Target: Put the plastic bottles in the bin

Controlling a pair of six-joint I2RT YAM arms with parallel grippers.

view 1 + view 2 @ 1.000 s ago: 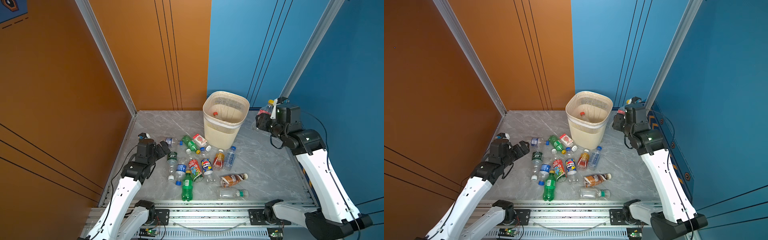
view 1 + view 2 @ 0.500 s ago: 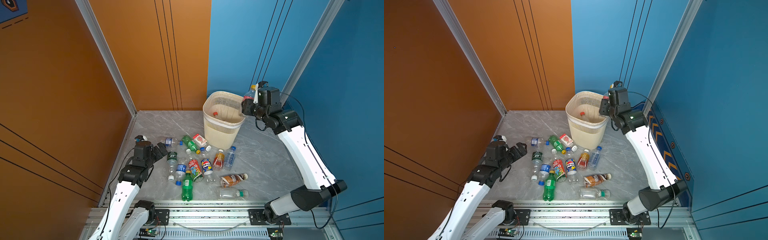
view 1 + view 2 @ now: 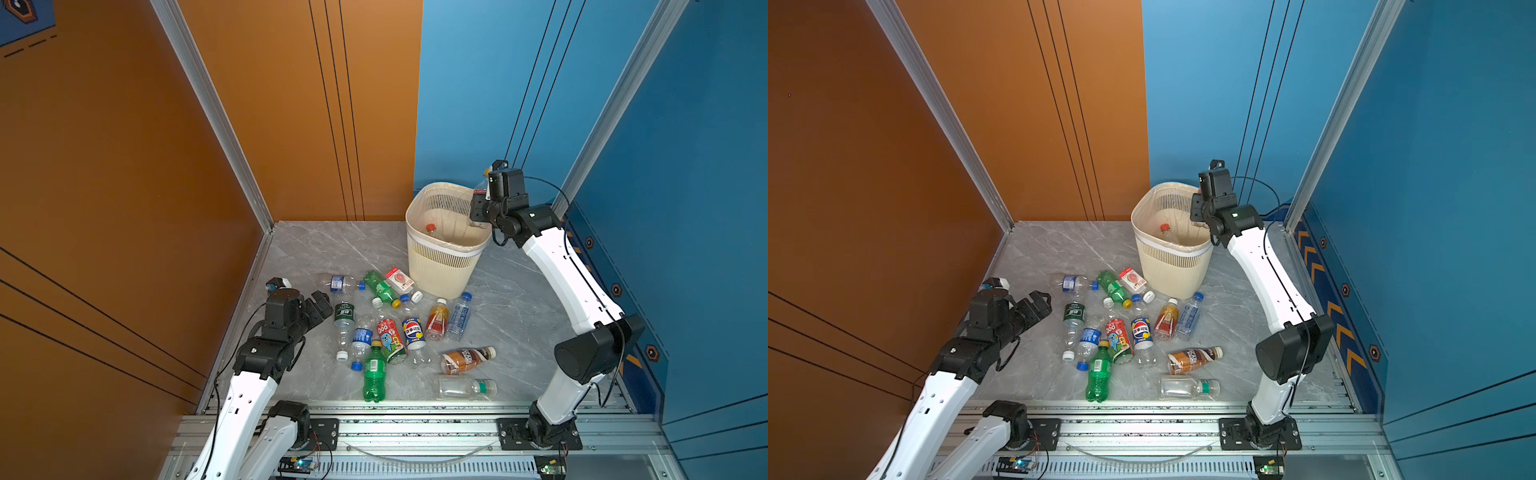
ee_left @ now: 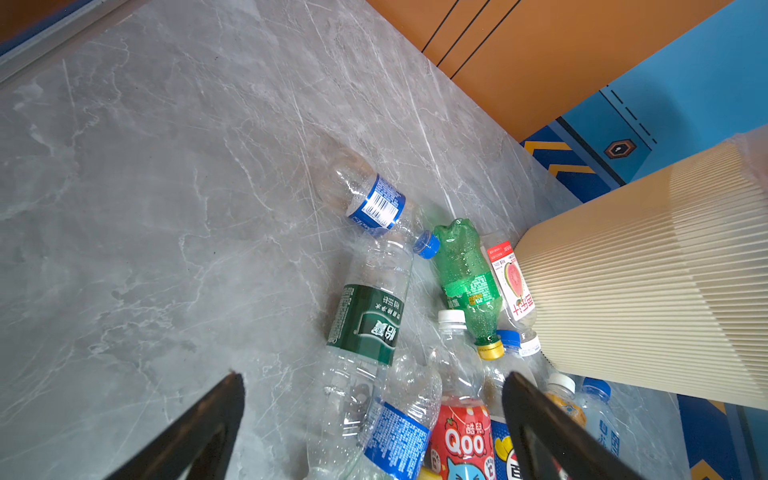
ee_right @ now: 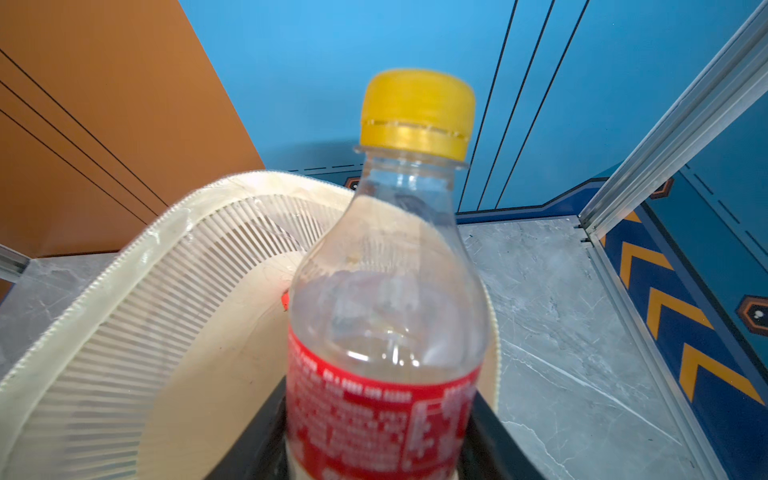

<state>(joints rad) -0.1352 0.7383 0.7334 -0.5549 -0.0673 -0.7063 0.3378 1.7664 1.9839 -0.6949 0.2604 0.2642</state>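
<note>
Right jaws: clamped on the labelled body of the red-label bottle point(image 5: 386, 332); its yellow cap points away from the gripper
Right gripper point(image 3: 477, 210): over the bin's right rim in both top views
Left jaws: spread wide; nothing between them
Left gripper point(image 3: 321, 306): low over the table point(image 3: 316, 249); just beside the left edge of the loose bottles point(image 3: 390, 338)
Bin point(image 3: 440, 270): upright at the back; a red-capped bottle point(image 3: 431, 227) lies inside
Loose bottles: lying clustered in front of the bin
</note>
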